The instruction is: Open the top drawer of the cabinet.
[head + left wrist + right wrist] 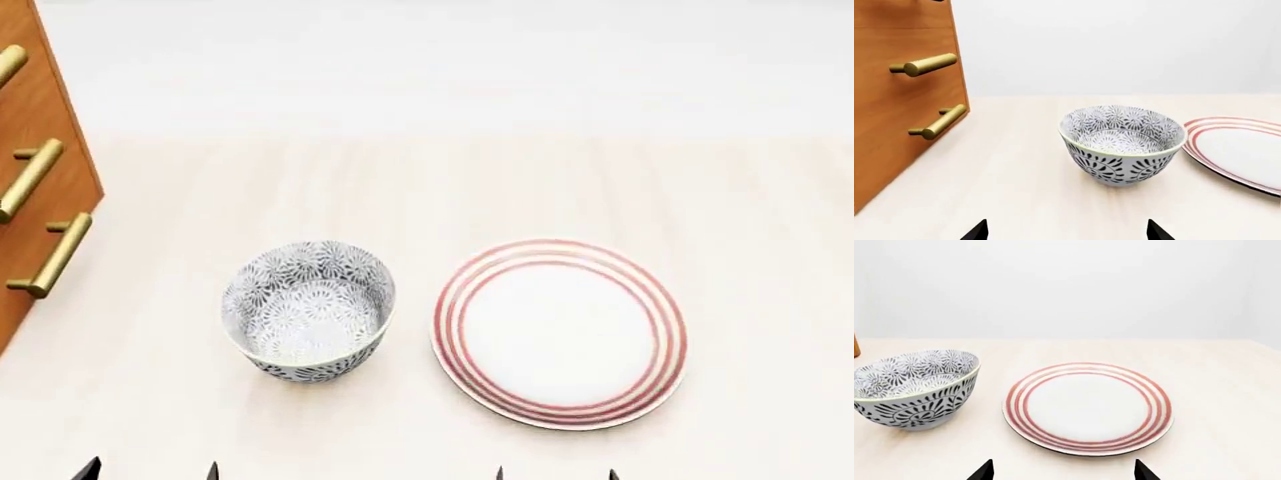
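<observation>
Standing at table's (441, 190) far left in head view: orange-brown cabinet (40, 130), brass bar handles; top drawer (7, 65) closed at frame edge. Left gripper (150, 470), right gripper (555, 473) spread. Left wrist: cabinet beside patterned bowl (1122, 144). Right wrist: bowl beside red-ringed plate (1087, 407).

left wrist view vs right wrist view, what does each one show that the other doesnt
Only the left wrist view shows the cabinet front, with two brass bar handles, and the left gripper tips, spread apart. Only the right wrist view shows the whole red-ringed plate and the right gripper tips, also apart. Both show the patterned bowl, upright and empty, on the pale table.
</observation>
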You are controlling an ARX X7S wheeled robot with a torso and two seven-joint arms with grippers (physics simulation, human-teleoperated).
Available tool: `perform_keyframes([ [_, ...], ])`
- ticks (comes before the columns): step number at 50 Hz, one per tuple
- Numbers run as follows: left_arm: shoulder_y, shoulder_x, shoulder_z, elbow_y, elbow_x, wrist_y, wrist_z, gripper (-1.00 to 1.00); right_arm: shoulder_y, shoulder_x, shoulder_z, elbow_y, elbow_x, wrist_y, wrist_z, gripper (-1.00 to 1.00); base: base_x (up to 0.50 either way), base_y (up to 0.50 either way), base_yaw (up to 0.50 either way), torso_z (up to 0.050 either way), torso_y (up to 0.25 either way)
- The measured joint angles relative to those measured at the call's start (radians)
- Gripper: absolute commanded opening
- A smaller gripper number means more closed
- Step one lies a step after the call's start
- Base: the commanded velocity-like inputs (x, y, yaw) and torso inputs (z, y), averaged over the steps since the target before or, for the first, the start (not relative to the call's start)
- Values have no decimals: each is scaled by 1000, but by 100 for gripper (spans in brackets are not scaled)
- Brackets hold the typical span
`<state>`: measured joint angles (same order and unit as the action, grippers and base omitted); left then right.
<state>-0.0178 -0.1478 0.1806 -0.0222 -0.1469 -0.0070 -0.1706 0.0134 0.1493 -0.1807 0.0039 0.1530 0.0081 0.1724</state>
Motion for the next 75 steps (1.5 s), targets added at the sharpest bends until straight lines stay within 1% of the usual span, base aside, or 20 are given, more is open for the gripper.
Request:
perform_keyframes([
  [28,-3,-19,23,3,-20,0,-19,100,4,16,-17,-4,31,-5,14,100,500,0,0,0,1],
  [38,-4,-24,31,0,-24,5,-24,100,3,21,-23,-3,39,-15,18,100,13,30,0,0,0],
  [62,-2,-38,49,6,-34,6,-39,100,0,35,-43,-6,48,-33,26,100,0,498,0,0,0],
  [75,-5,-45,55,0,-40,10,-46,100,2,40,-52,-4,56,-35,32,100,0,0,0,0,0],
])
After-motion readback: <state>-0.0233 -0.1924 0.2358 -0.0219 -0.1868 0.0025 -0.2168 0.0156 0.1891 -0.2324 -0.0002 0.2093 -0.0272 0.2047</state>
